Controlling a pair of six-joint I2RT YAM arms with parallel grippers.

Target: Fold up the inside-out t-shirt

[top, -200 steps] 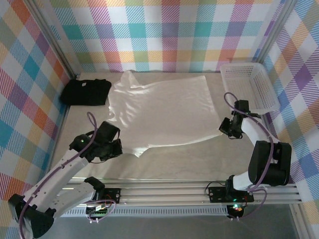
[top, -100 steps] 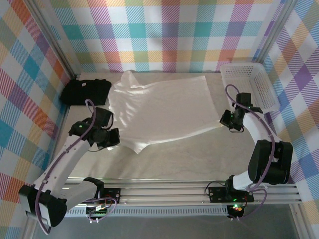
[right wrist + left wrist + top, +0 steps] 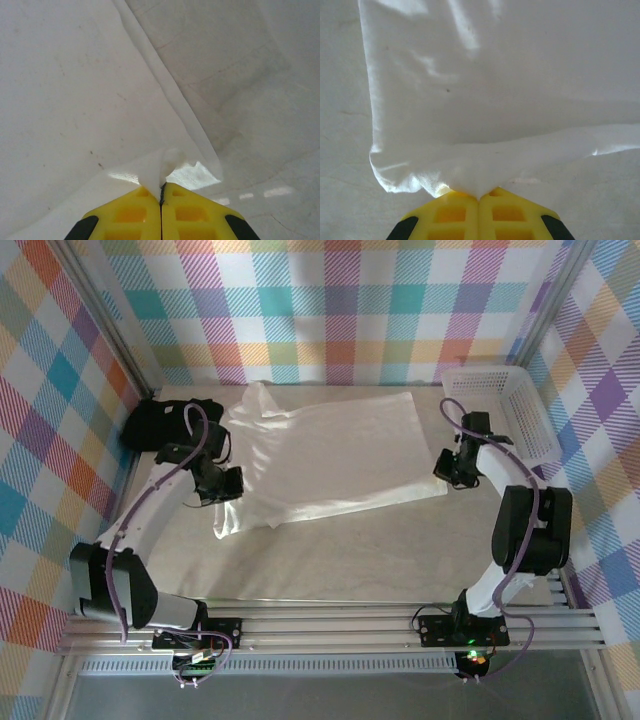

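The t-shirt (image 3: 330, 445) hem has been carried back — pinched in left gripper (image 3: 228, 485) and right gripper (image 3: 445, 468); folding judged underway.

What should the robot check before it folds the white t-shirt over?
1. Left gripper shut on the t-shirt edge: ok.
2. Right gripper shut on the edge: ok.
3. Near edge straight between the grippers: not ok, a flap droops beside the left one.
4. Far left sleeve flat: not ok, bunched.
5. Basket apart from the t-shirt: ok.
6. Black t-shirt clear of the white one: cannot tell.
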